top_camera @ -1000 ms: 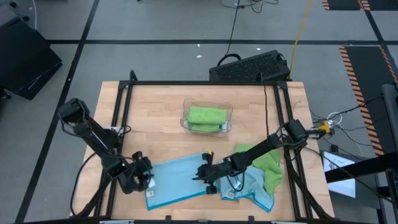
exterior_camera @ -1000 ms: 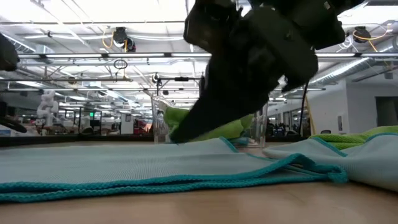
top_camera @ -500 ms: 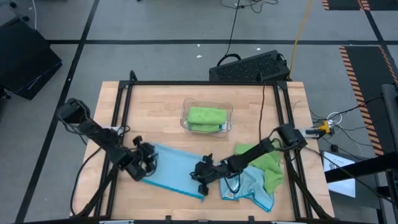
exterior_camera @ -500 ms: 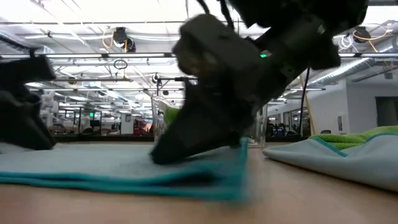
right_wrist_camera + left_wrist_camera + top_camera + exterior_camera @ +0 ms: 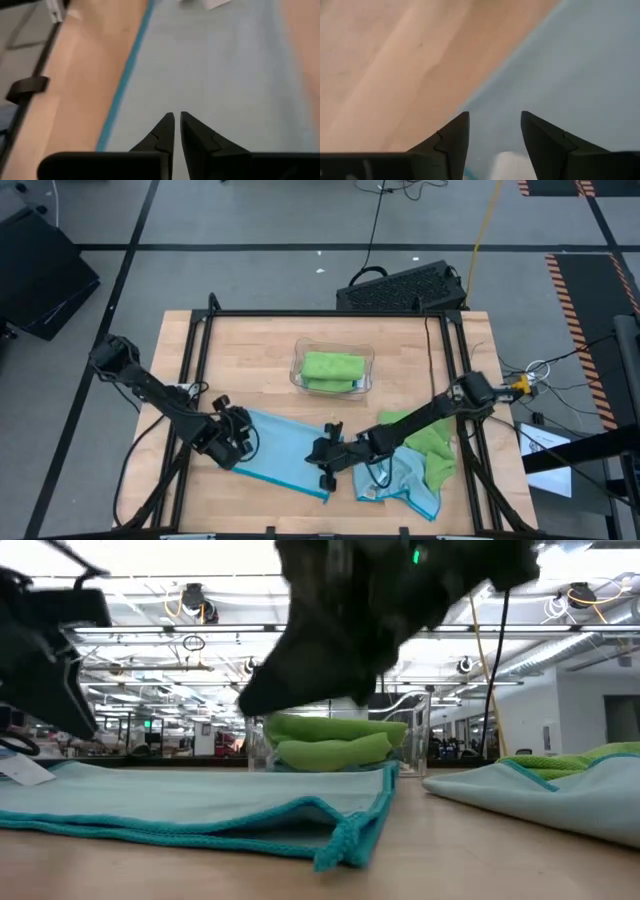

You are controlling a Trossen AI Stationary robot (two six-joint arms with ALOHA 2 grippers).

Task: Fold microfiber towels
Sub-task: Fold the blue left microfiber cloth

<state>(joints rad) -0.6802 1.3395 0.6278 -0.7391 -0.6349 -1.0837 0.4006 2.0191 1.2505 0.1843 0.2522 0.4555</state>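
High view places the light blue towel (image 5: 283,453) flat on the near half of the table (image 5: 250,350), lying as a long band whose axis runs from the left gripper (image 5: 236,436) diagonally toward the near edge, ending at a corner close under the right gripper (image 5: 322,465). Both grippers sit at opposite ends of that band: the left one over the far-left end, the right one at the near-right end, so each arm is nearest its own short edge. The left gripper's fingers (image 5: 451,137) stand apart over the cloth with a teal hem and a pale patch, probably the white tag, between them; nothing is pinched. The right gripper's fingers (image 5: 162,131) are nearly together above blue fabric; whether a thin layer of cloth is caught between the tips cannot be confirmed from the wrist view. Low view shows the towel's near-right corner (image 5: 345,835) doubled over on itself, with the dark body of the right arm raised just above it. A second crumpled heap of blue and lime green towels (image 5: 415,465) lies just beside the right arm, and a folded green towel (image 5: 332,368) rests in the clear plastic tray (image 5: 368,381) at table centre. Judged from this layout, the next fold turns on the short axis: carrying one end across toward the other arm.
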